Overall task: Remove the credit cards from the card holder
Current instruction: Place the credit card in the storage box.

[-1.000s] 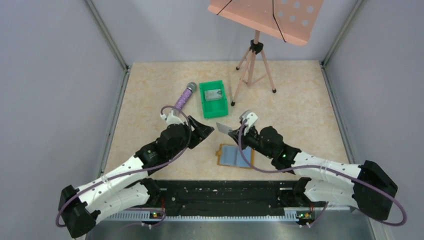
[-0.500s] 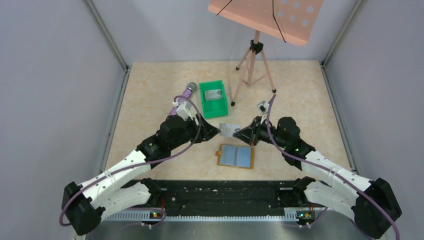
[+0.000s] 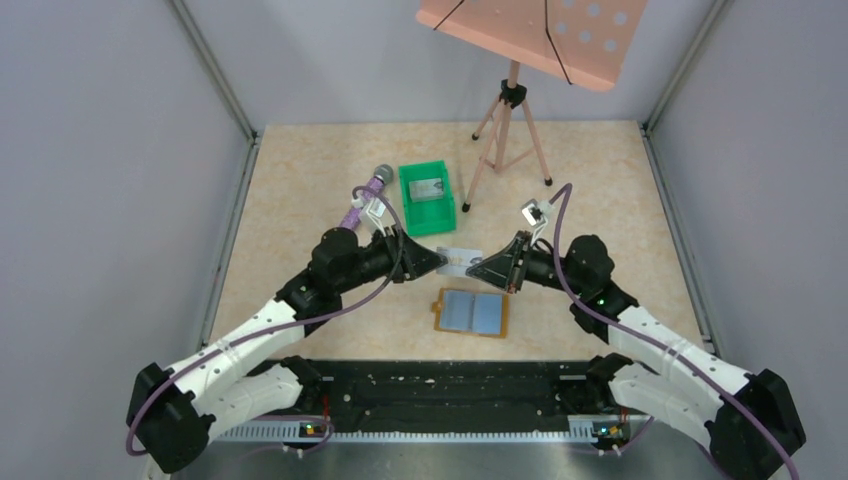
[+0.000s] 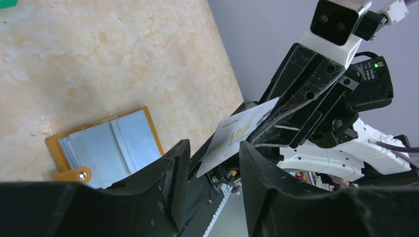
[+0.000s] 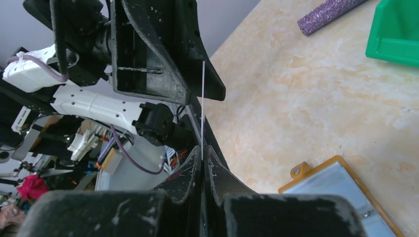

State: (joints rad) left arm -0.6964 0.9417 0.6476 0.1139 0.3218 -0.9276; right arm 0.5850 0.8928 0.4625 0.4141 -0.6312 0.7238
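Observation:
The card holder lies open on the table, tan with pale blue pockets; it also shows in the left wrist view and the right wrist view. My right gripper is shut on a silvery credit card and holds it in the air above the holder. The card is edge-on in the right wrist view, pinched at the right gripper's tips. My left gripper is open, and the card's free end lies between the left gripper's jaws, apparently untouched. Another card lies in the green bin.
A green plastic bin stands behind the grippers, also in the right wrist view. A purple glitter microphone lies left of it. A tripod music stand stands at the back right. Grey walls enclose the table.
Both grippers have risen to meet above the card holder. The right gripper turned the card towards the left gripper, whose open jaws now straddle the card's end.

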